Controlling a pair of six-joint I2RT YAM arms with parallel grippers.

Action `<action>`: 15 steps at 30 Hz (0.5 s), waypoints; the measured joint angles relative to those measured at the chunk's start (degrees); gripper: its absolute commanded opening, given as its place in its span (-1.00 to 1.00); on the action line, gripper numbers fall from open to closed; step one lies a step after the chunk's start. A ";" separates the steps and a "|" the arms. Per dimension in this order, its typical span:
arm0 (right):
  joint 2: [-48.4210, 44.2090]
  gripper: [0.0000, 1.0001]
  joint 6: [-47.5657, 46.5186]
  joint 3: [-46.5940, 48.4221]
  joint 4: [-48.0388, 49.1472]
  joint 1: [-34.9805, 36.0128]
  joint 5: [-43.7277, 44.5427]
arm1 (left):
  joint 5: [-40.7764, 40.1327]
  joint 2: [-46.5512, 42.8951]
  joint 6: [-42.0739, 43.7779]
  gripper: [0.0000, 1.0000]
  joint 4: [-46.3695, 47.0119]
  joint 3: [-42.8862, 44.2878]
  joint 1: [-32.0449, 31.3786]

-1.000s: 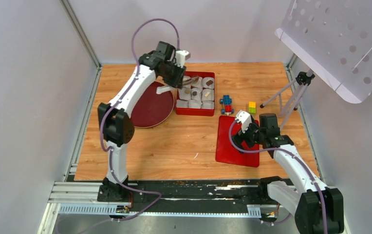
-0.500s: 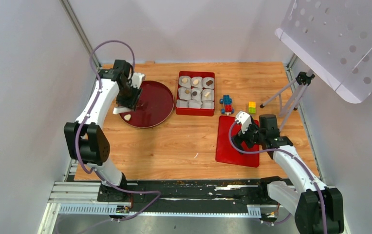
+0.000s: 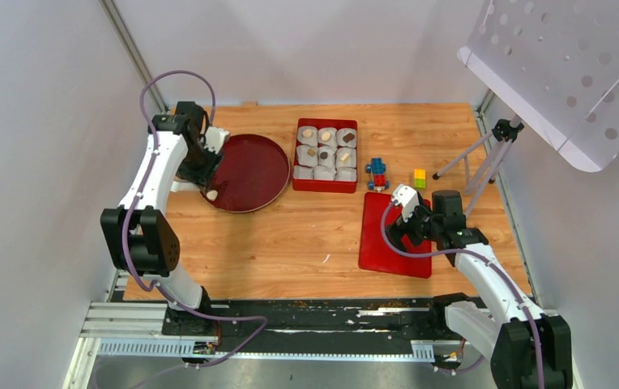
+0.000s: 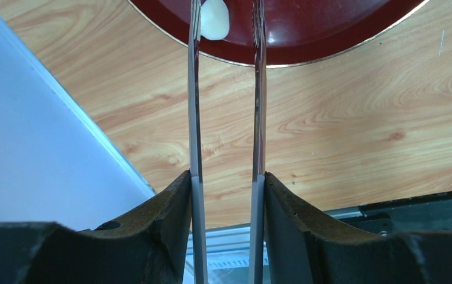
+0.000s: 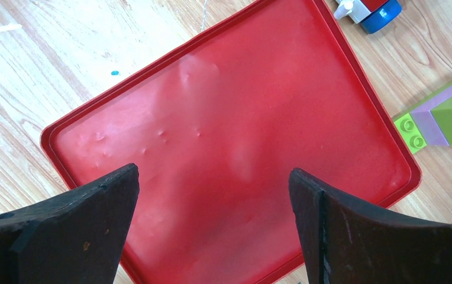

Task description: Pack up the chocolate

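several cups (image 3: pixel 327 152) in the box (image 3: pixel 325 188) hold chocolate (image 3: pixel 308 134), the near row looks empty, and one pale piece (image 4: pixel 215 21) lies at the plate (image 3: pixel 249 166) edge between the left gripper's (image 4: pixel 226 15) parted fingers, ungripped, while the right gripper (image 5: pixel 213 174) gapes empty over the lid (image 5: pixel 241 118).

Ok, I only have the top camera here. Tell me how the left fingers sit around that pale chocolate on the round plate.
Observer: In the left wrist view the pale chocolate lies between the blades of the left gripper, hard by one, clear of the other.
Operator: Now check under the right gripper.
Observer: Its wrist view shows the right gripper wide open above a bare patch of red tray, nothing between the fingers.
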 measured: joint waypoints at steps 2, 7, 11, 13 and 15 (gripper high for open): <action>0.00 0.95 0.00 0.00 0.00 0.00 0.00 | -0.37 0.04 0.85 0.04 -0.55 1.09 0.00; 0.00 0.95 -0.02 0.00 -0.02 0.00 0.00 | -0.48 1.16 2.49 0.04 -2.01 3.63 0.44; 0.00 0.95 -0.02 0.00 -0.04 0.00 0.00 | -0.48 3.67 3.43 0.04 -3.41 4.26 1.16; 0.00 0.95 -0.02 0.00 -0.07 0.00 0.02 | -0.57 4.59 3.85 0.04 -3.74 4.26 1.20; 0.00 0.95 -0.02 0.00 -0.07 0.00 0.00 | -0.63 4.92 4.22 0.03 -3.76 4.26 1.33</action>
